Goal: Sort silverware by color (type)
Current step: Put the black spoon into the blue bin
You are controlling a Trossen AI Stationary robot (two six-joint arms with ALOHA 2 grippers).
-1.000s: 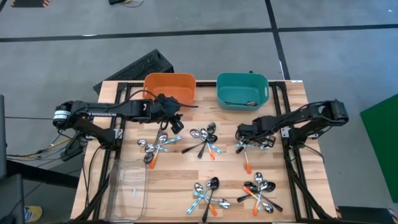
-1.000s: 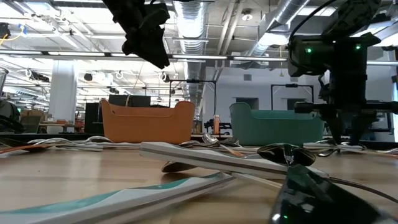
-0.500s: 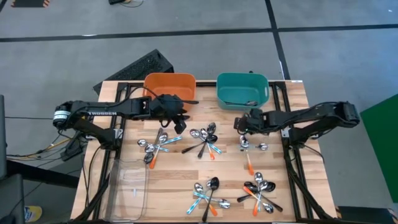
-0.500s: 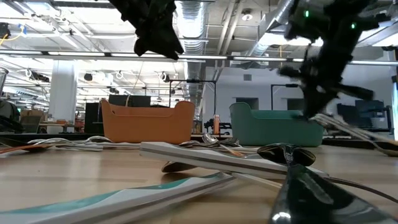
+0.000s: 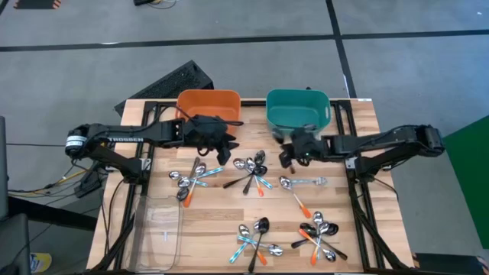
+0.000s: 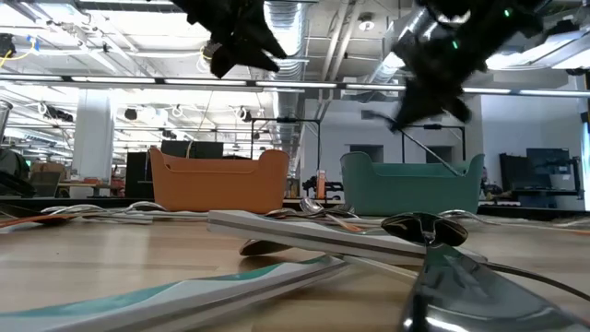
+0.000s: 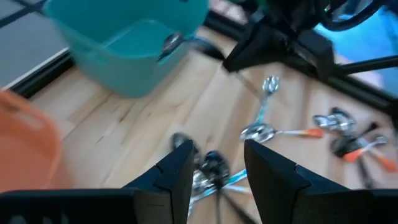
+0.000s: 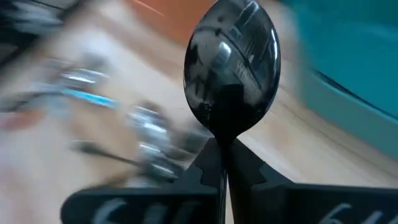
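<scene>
Wooden tabletop (image 5: 221, 210) carries 5 loose spoon clusters (image 5: 254, 173); on the left, the left gripper (image 5: 222, 143) hangs parted and empty just before the orange bin (image 5: 208, 105). Rightward, the right gripper (image 5: 289, 155) is clamped on a dark spoon (image 8: 232, 59) just short of the teal bin (image 5: 298, 111); held only by its handle, it could swivel or slip and fall among the piles.

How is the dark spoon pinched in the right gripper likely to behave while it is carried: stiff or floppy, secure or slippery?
Probably stiff: the dark spoon stands straight out of the right gripper, its bowl unsupported and not drooping. Possibly slippery: the bowl is glossy and mirrors the room, and only the thin handle is pinched. It may pivot in the grip, since the shut fingers clamp a narrow stem.
</scene>
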